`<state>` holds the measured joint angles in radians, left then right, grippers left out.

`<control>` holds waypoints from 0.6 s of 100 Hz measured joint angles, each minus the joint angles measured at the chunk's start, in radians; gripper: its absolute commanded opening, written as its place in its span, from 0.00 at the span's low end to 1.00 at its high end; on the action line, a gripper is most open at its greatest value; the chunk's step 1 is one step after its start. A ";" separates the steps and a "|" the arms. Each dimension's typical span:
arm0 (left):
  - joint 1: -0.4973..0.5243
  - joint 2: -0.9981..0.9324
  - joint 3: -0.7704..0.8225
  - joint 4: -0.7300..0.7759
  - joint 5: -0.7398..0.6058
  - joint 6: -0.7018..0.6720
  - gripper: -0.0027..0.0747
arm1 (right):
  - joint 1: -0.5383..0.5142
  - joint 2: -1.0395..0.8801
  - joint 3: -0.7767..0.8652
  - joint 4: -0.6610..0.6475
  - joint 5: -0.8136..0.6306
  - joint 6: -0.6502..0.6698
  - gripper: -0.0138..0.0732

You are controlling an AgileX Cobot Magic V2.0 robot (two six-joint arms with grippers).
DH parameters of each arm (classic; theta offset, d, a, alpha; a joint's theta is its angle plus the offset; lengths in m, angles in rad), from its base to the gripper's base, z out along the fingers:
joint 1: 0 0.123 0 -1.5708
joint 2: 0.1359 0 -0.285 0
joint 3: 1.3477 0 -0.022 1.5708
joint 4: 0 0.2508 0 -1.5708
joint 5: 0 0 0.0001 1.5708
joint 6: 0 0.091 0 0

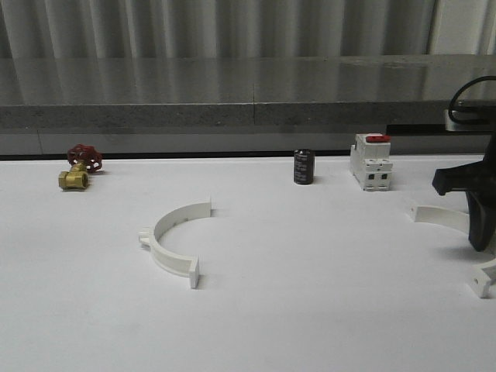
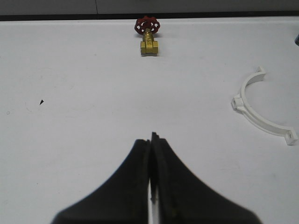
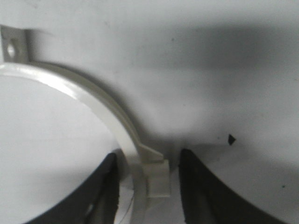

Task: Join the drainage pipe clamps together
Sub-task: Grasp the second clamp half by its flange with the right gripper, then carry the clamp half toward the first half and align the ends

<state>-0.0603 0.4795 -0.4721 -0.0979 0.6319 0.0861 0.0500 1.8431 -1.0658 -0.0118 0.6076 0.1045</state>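
One white half-ring drainage pipe clamp (image 1: 174, 244) lies flat left of the table's centre, its open side facing right; the left wrist view shows it too (image 2: 259, 109). My left gripper (image 2: 150, 137) hovers over bare table well apart from it, fingers pressed together with nothing between them. The second clamp (image 1: 443, 217) lies at the right edge, partly hidden by my right gripper (image 1: 480, 240). In the right wrist view that gripper (image 3: 148, 155) is open, its fingers straddling the clamp band (image 3: 93, 95) at the side lug with gaps on both sides.
Along the back of the white table stand a brass valve with a red handwheel (image 1: 80, 167), a small black cylinder (image 1: 303, 167) and a white boxy switch with a red top (image 1: 370, 161). A grey ledge (image 1: 232, 108) runs behind the table.
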 measured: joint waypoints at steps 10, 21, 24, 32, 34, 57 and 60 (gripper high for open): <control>0.000 0.000 0.000 0.000 0.000 0.000 0.01 | 0.000 0.001 -0.002 -0.002 0.000 0.000 0.29; 0.000 0.000 0.000 0.000 0.000 0.000 0.01 | 0.000 0.001 -0.002 -0.002 0.000 0.000 0.24; 0.000 0.000 0.000 0.000 0.000 0.000 0.01 | 0.000 0.001 -0.002 -0.002 0.000 0.000 0.24; 0.000 0.000 0.000 0.000 0.000 0.000 0.01 | 0.000 0.001 -0.002 -0.002 0.000 0.000 0.24; 0.000 0.000 0.000 0.000 0.000 0.000 0.01 | 0.000 0.001 -0.002 -0.002 0.000 0.000 0.24; 0.000 0.000 0.000 0.000 0.000 0.000 0.01 | 0.011 0.006 -0.028 0.001 0.027 0.000 0.24; 0.000 0.000 0.000 0.000 0.000 0.000 0.01 | 0.019 0.001 -0.035 0.002 0.032 0.006 0.24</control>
<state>-0.0603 0.4795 -0.4721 -0.0979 0.6319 0.0861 0.0688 1.8446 -1.1005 -0.0099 0.6392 0.1106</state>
